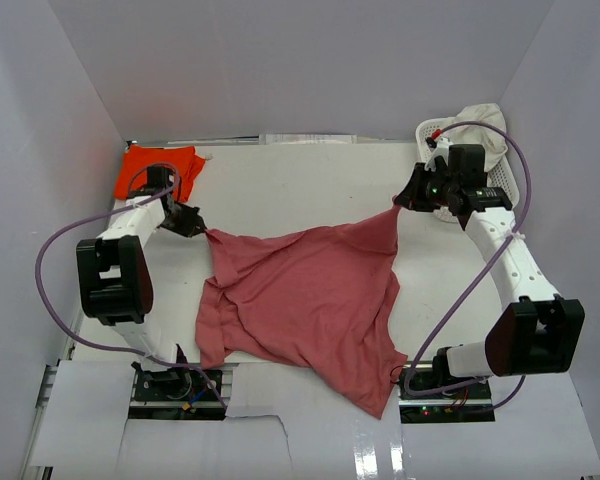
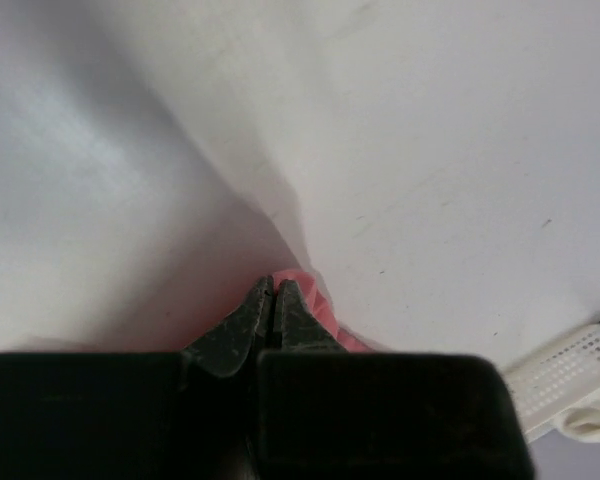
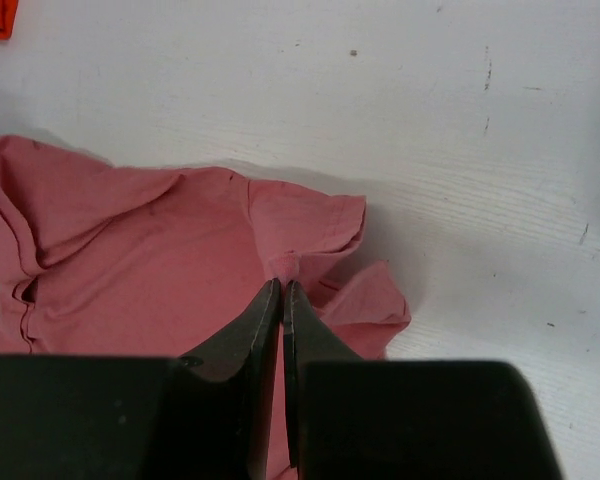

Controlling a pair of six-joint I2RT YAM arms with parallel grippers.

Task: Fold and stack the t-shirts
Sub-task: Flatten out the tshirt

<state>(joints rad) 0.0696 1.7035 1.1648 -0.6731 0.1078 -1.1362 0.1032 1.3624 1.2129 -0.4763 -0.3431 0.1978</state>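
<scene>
Left gripper fingers are clamped together on a rose-red t-shirt corner | right gripper is pinched shut on another corner | shirt is stretched mid-table, tail trailing toward 5 o'clock | pull should be evened, wrinkles drawn out | long axis judged 9-to-3 o'clock.

L arm: elbow up near its base, forearm reaching fwd, left gripper angled inward, jaws pinched together on a corner of the rose-red t-shirt. R arm: stretched fwd along the right side, right gripper turned inward, jaws closed tight on the same shirt's opp. corner.
</scene>
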